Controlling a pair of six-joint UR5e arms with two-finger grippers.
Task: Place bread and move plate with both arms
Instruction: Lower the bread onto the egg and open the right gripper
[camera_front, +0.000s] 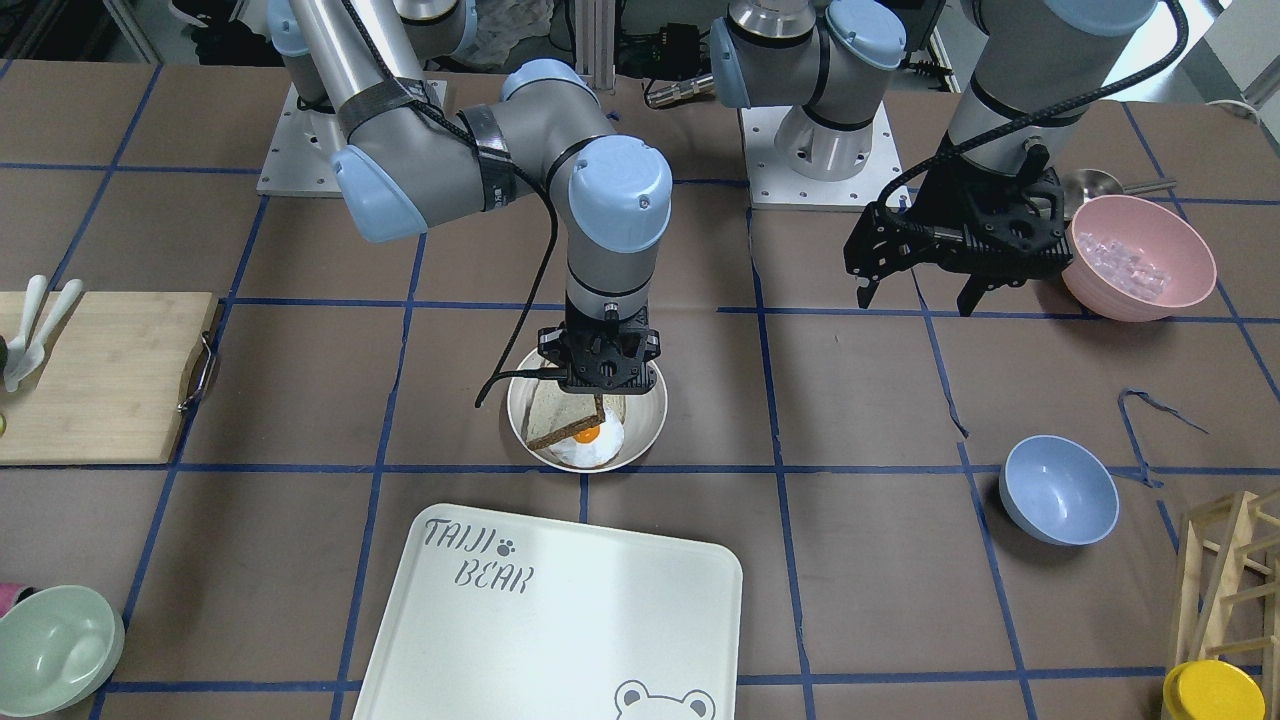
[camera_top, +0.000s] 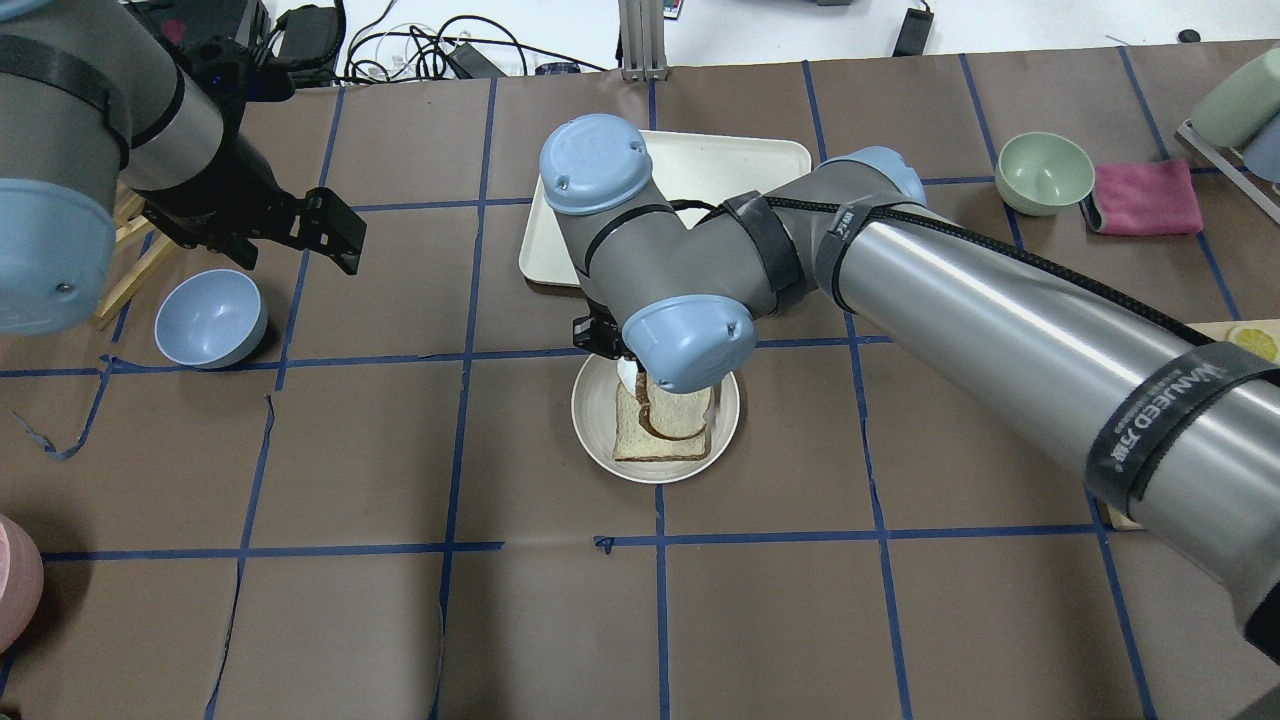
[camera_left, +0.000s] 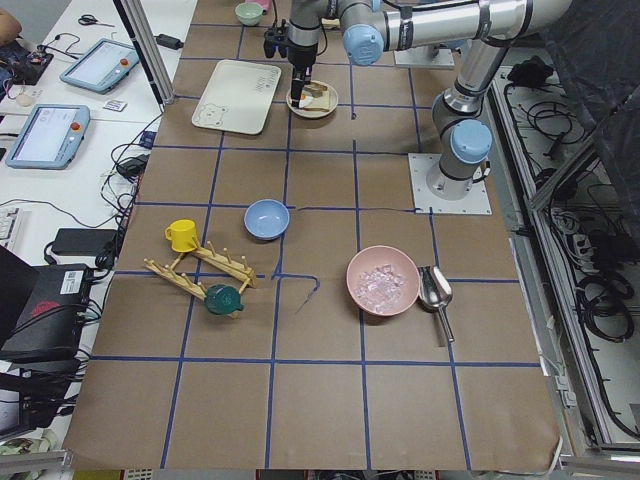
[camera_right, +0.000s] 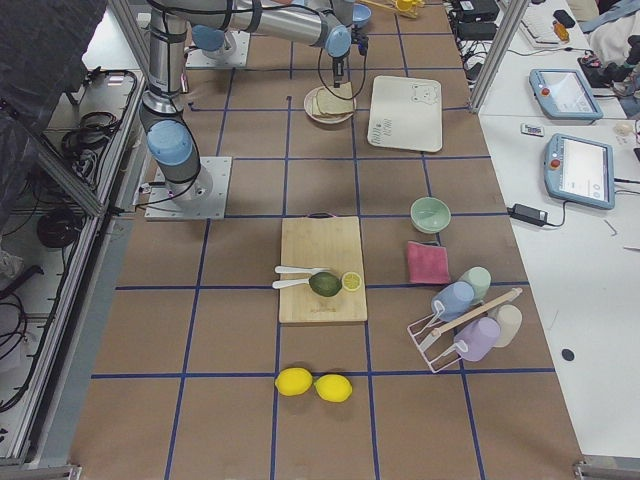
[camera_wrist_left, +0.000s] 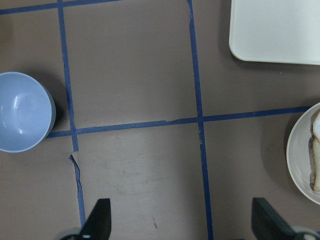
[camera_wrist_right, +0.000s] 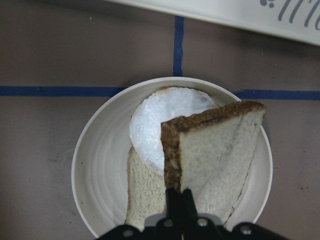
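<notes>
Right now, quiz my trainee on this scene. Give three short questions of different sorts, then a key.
1. True or false: the left gripper is shut on a blue bowl.
2. What lies on the plate? A: a fried egg and a second slice. B: two lemons. C: ice cubes.
3. Which gripper holds the bread?

Key: 1 false, it is open and empty. 2 A. 3 the right gripper.

We view the desk from overhead, from the front, and distantly from both ends. Both close wrist cameras look down, sharing the plate.
</notes>
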